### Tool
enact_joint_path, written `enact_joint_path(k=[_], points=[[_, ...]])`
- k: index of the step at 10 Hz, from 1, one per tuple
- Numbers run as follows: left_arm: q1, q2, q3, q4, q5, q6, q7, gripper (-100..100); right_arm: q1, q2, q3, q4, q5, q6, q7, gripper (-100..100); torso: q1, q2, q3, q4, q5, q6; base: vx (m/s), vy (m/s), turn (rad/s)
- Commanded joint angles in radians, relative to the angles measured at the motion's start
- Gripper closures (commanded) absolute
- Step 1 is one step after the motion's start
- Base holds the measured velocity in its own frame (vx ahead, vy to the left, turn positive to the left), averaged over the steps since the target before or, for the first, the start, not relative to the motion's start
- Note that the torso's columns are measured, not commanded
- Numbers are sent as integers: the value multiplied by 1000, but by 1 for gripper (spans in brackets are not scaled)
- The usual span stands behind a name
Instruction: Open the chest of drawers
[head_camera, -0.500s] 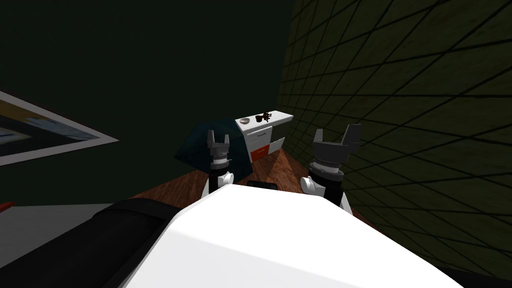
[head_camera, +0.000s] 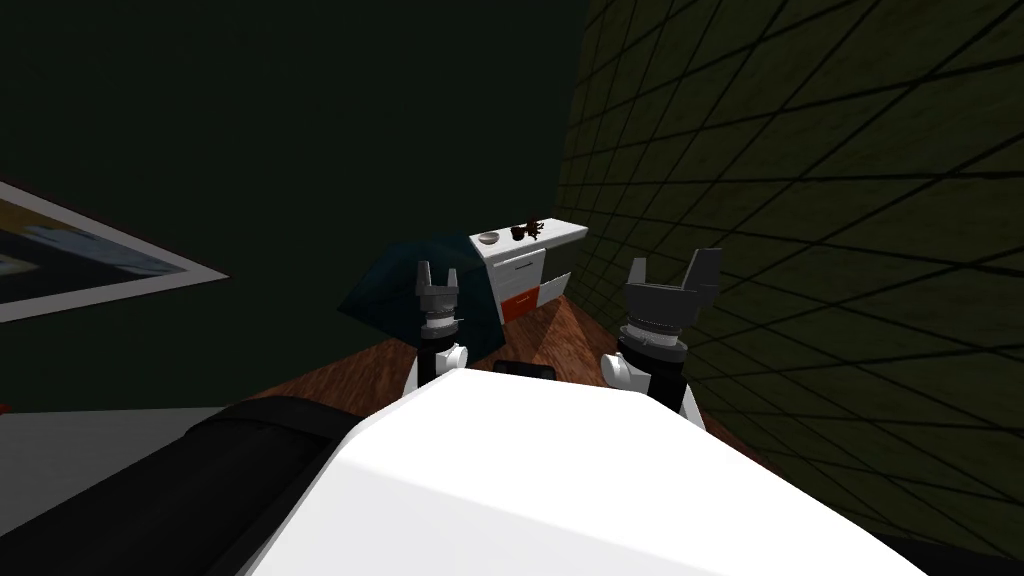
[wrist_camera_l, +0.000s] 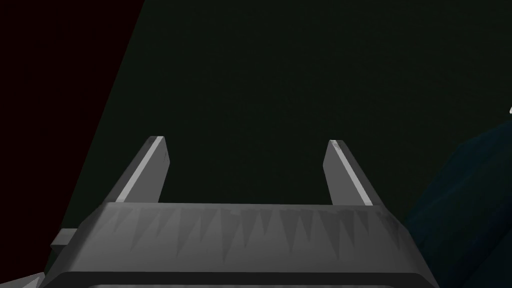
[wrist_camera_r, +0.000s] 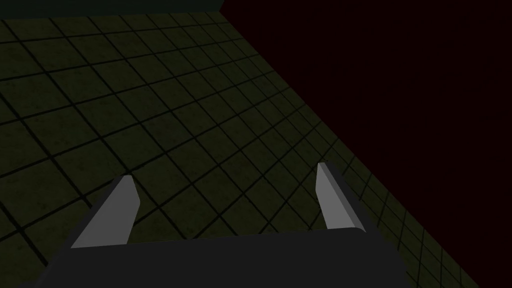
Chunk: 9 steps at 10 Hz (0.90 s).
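Note:
A white chest of drawers (head_camera: 525, 268) with one orange drawer front low down stands far ahead in the corner, against the tiled wall. A small bowl and dark ornaments rest on its top. My left gripper (head_camera: 436, 276) is held up in front of my chest, open and empty, well short of the chest of drawers; its fingers (wrist_camera_l: 150, 167) stand wide apart in the left wrist view. My right gripper (head_camera: 672, 265) is raised to the right, also open and empty, with its fingers (wrist_camera_r: 117, 210) before the tiled wall.
A dark blue angular shape (head_camera: 400, 295) sits just left of the chest of drawers. A dark olive tiled wall (head_camera: 820, 230) runs along the right. Wooden floor (head_camera: 550, 335) leads toward the chest. A black and grey piece of furniture (head_camera: 150, 480) lies at my near left.
The whole head view has shifted slightly: I have moved or turned a little, and the chest of drawers sits a bit higher. Both grippers hold the same pose.

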<state>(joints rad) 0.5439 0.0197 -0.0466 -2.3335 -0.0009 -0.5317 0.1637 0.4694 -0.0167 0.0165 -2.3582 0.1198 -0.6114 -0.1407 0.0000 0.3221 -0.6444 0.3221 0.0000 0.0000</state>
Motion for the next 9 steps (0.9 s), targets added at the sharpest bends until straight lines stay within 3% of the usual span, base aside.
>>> enact_joint_path(k=[1, 4, 5, 6, 9], points=[[0, 0, 0, 0, 0, 0, 0, 0, 0, 0, 0, 0, 0, 0, 0, 0, 0, 74, -147, 74, 0, 0, 0, 0, 0], [0, 0, 0, 0, 0, 0, 0, 0, 0, 0, 0, 0, 0, 0, 0, 0, 0, 296, -590, 295, 0, 0, 0, 0, 0], [-2, 30, 2, 7, 3, 2, 1, -100, 0, 0, 0, 0, 0, 0, 0, 0, 0, 369, -738, 369, 0, 0, 25, -14, 21], [-4, 50, 4, 15, 6, 4, 2, -100, 0, 0, 0, 0, 0, 0, 0, 0, 0, 402, -807, 402, 0, 0, 51, -35, 24], [-16, 113, 19, 62, 27, 19, 7, -100, 0, 0, 0, 0, 0, 0, 0, 0, -1, 413, -833, 415, 0, 0, 107, -62, 52]])
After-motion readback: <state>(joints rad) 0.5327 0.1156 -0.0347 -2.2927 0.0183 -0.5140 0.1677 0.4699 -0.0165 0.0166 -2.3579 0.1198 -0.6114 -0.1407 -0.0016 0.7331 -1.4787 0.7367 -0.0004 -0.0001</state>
